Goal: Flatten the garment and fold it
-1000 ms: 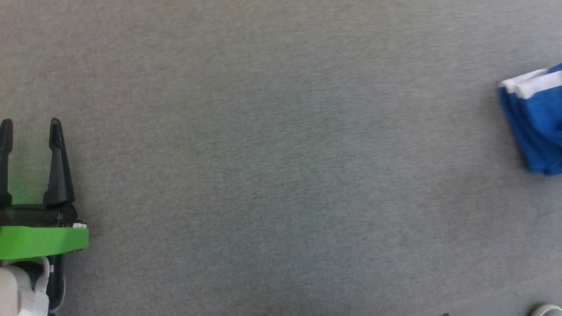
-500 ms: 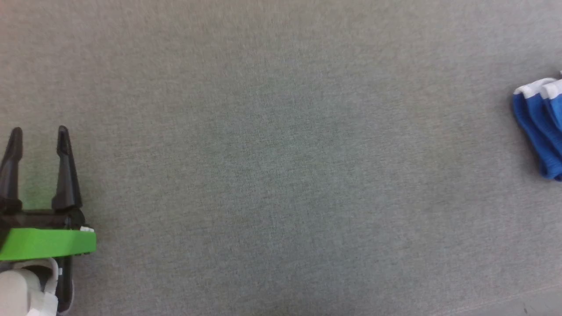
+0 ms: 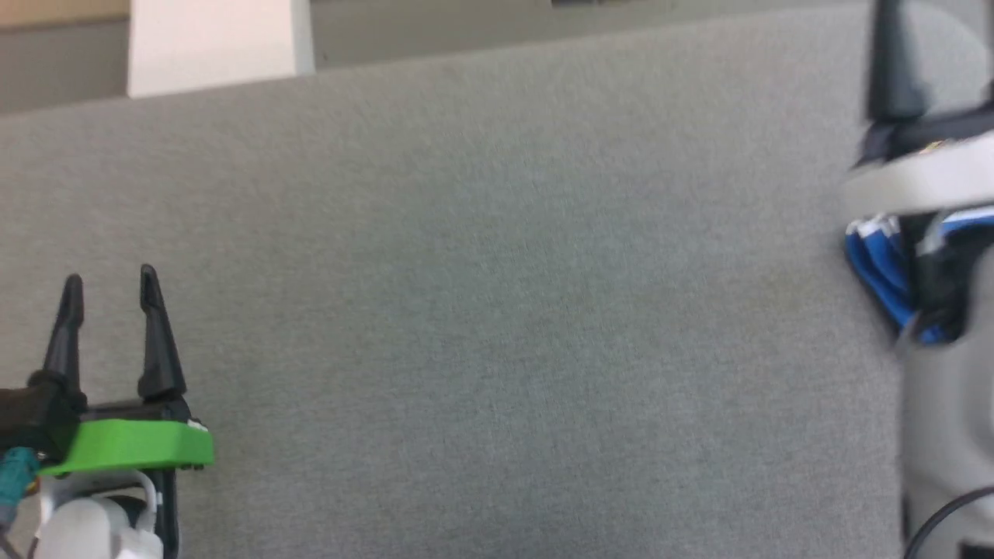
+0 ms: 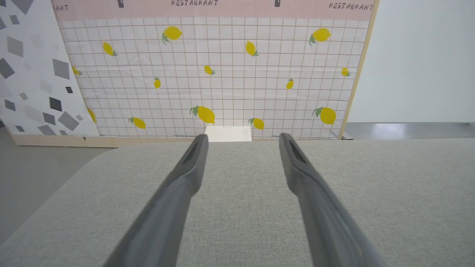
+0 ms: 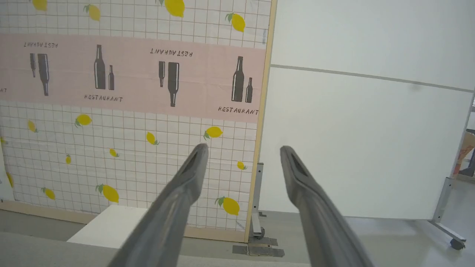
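Garment [image 3: 877, 273] half-hidden; visible strip runs approx near-far.

Head downward; wrists level toward lemon panel [image 4: 222, 74]

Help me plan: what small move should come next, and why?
Probably draw the right gripper back and leave the shorts alone. It is open and empty, aimed at the wall, while the shorts lie folded beneath its arm, far from the open left gripper.
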### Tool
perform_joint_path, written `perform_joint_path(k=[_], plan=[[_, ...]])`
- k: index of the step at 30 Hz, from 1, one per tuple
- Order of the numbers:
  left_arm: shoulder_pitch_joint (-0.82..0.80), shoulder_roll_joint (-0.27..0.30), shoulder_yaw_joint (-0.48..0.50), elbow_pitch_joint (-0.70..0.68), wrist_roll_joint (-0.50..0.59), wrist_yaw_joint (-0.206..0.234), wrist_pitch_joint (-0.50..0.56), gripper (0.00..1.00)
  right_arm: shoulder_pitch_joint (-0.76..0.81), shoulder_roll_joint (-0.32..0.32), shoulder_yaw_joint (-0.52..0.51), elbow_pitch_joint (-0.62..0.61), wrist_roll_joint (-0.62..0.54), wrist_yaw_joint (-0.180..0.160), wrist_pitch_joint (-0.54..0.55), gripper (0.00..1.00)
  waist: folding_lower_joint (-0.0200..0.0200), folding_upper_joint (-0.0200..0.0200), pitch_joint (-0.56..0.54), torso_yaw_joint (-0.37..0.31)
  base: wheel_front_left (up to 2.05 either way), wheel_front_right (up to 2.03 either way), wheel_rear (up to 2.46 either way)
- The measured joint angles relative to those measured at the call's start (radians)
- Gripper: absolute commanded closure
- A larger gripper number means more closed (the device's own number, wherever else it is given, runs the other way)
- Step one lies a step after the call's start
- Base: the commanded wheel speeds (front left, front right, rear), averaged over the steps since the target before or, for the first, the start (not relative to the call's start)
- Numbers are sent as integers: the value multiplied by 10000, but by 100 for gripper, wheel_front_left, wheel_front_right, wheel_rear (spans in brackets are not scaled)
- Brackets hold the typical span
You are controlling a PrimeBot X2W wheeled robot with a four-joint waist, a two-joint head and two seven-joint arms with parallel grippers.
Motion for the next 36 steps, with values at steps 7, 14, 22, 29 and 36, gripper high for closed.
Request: perform_joint_path(k=[7,14,22,29,36], plan=[[82,-474,-132,282,418,343,0,0,1945,384,545,462,715,0,-1845,0,0,0,-1129,369,0,0,0],[102,-844,-360,639,451,389,0,0,3219,378,880,1741,1513,-4,-2489,0,0,0,-1787,954,0,0,0],[205,-995,-658,1469,537,328,2,0,4233,395,1118,2399,1628,-4,-2531,0,0,0,-2244,1426,0,0,0],[236,-1074,-1108,2190,759,192,2,0,4779,391,1085,3089,1549,-4,-2531,0,0,0,-2382,1620,0,0,0],[233,-1154,-1290,2614,884,33,0,0,4844,389,932,3229,1563,-4,-2531,0,0,0,-2332,1603,0,0,0]])
